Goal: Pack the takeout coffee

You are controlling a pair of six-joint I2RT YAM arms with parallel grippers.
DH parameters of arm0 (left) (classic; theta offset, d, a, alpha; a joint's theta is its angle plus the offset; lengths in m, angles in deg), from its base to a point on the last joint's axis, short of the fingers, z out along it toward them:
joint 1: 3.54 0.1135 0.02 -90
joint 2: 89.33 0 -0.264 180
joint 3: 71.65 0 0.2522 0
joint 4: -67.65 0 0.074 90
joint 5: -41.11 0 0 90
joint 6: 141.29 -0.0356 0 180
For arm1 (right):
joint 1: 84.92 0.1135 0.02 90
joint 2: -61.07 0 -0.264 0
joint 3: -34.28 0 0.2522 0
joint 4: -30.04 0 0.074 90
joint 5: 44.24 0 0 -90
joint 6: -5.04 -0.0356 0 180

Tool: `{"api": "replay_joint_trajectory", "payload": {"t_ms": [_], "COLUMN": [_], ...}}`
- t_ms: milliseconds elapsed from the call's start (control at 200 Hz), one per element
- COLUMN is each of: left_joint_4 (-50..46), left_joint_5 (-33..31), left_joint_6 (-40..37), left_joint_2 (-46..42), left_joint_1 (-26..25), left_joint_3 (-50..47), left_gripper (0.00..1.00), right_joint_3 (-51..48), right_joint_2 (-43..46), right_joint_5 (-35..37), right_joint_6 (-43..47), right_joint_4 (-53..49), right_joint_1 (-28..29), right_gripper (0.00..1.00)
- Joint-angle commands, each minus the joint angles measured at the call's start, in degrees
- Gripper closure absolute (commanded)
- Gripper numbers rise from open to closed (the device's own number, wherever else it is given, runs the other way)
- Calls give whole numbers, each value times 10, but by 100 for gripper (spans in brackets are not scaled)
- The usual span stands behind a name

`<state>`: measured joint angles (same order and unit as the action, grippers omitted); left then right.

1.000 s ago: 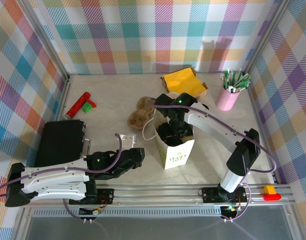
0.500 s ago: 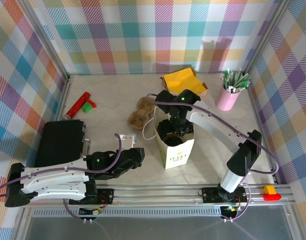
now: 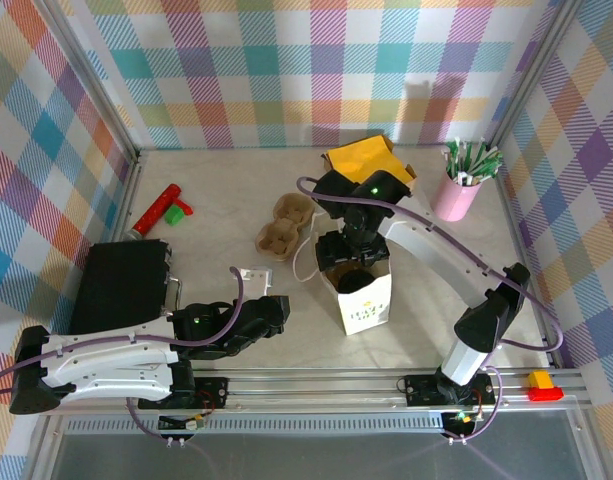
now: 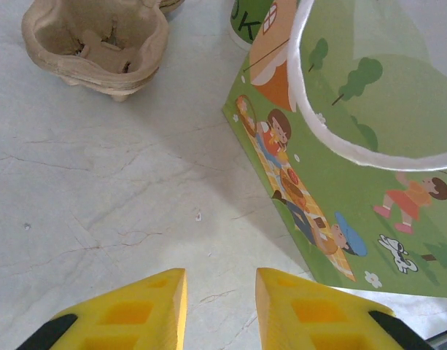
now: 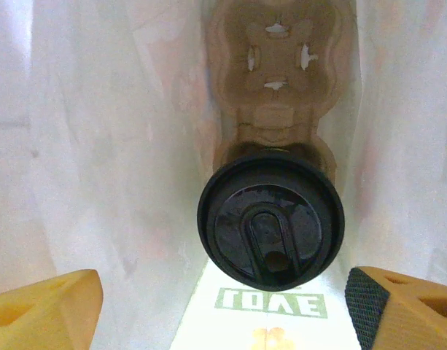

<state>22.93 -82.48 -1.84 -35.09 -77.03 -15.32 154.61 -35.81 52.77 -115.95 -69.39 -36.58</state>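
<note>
Step in hand, by my reading: placement done, release stage. The takeout coffee, showing its round black plastic lid, sits in the brown moulded pulp carrier inside the white printed paper bag. Your right gripper hangs above it, jaws wide, holding nothing; the left gripper is narrowly parted and empty beside the bag. Next, lift the right gripper straight up, keeping it off the bag walls.

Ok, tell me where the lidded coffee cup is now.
In the right wrist view, the coffee cup sits inside the paper bag, in the lower slot of the cardboard carrier on its floor; from above, that bag stands mid-table.
</note>
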Motion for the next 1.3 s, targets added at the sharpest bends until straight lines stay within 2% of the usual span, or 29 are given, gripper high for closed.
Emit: {"api": "replay_joint_trajectory", "payload": {"t_ms": [0,380,800,1075,1295], "left_joint_4": [10,6,-21,-62,-114], "left_joint_5": [-14,-14,-17,-18,-12], "left_joint_6": [-8,-15,-18,-31,-50], "left_joint_2": [-3,-3,-22,-25,14], "left_joint_1": [-6,-6,-6,-6,-4], "left_joint_3": [11,19,39,98,198], "left_gripper": [70,70,68,55,42], "right_joint_3": [25,69,178,241,263], "right_joint_2": [17,29,35,45,57], "right_joint_5": [-1,-9,-16,-15,-15], "right_joint_6": [8,18,47,51,58], "right_joint_4": [-27,-33,-51,-49,-39], "right_joint_1": [0,1,-1,-20,-79], "right_gripper": [13,14,17,16,16]}}
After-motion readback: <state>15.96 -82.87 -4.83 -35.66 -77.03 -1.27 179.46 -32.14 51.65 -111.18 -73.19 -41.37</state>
